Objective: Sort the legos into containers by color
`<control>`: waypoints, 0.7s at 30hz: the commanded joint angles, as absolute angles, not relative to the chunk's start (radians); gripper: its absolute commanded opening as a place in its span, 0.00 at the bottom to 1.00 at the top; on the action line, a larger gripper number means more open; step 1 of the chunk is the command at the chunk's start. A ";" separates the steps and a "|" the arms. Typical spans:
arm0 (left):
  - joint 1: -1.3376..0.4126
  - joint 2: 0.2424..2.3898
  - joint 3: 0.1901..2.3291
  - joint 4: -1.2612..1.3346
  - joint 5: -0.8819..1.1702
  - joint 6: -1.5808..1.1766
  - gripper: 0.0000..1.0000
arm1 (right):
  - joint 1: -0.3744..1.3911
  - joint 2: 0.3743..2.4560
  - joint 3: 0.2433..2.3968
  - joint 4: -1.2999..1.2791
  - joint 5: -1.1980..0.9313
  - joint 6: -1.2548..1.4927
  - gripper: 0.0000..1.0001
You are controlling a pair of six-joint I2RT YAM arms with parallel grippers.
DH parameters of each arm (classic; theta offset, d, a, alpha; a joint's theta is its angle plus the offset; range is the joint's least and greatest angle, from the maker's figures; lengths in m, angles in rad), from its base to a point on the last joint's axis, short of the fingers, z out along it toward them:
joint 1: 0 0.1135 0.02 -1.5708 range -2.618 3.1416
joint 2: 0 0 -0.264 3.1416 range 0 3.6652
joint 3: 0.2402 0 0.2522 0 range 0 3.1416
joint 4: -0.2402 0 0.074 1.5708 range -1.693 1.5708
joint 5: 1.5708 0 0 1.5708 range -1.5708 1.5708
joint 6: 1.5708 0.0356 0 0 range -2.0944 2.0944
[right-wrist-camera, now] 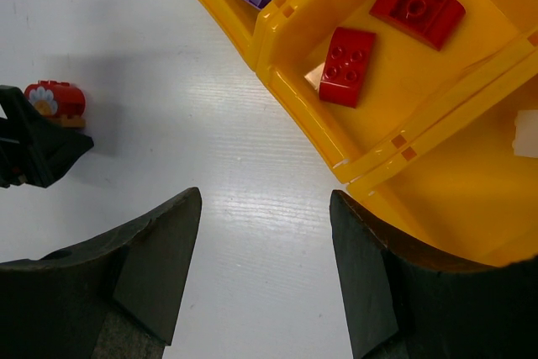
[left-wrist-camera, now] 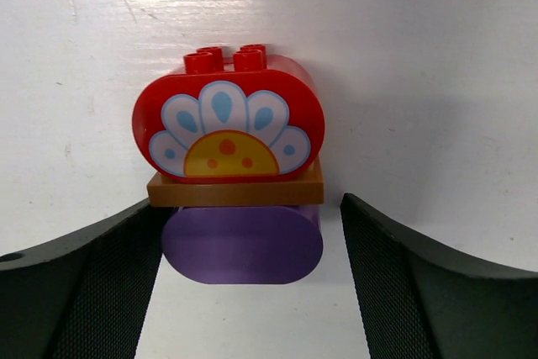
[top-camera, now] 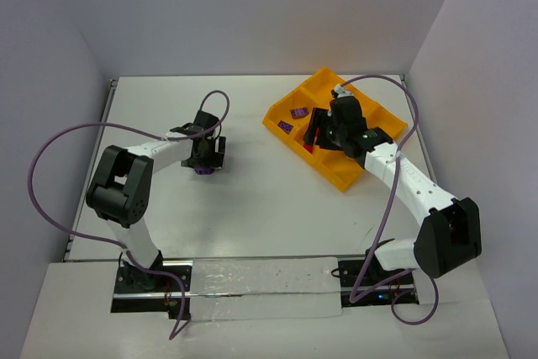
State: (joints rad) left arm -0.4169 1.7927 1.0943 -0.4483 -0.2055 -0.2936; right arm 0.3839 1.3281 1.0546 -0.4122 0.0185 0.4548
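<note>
Centring the left gripper (left-wrist-camera: 250, 208) comes first, I think. Its jaws stand apart around the small cluster (left-wrist-camera: 235, 174) on the white table (left-wrist-camera: 420, 81), in the left half and well apart from the orange-yellow tray (top-camera: 336, 176), and they grasp nothing yet. The left finger seems to touch the brown plate (left-wrist-camera: 235, 192), while a clear gap shows beside the right finger. You should shift a little to the left, so both pads meet the cluster together and do not push it sideways.

The purple brick (left-wrist-camera: 244, 245) between the fingers has rounded ends, so it may slip. Reach deeper, so the pads also catch the brown plate.

In the left wrist view the studs of the red flower brick (left-wrist-camera: 227, 124) point away from the gripper, and the flower face is turned to the camera. The long axis of each brick runs across, from finger to finger. Whether the cluster lies or stands, I cannot tell.

The right gripper (right-wrist-camera: 265, 197) hovers released over the tray edge, with nothing between its jaws.
</note>
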 commanded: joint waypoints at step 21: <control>-0.419 1.600 1.170 -0.546 -0.226 -0.321 0.00 | 0.391 1.335 1.196 -0.476 -0.055 0.429 0.70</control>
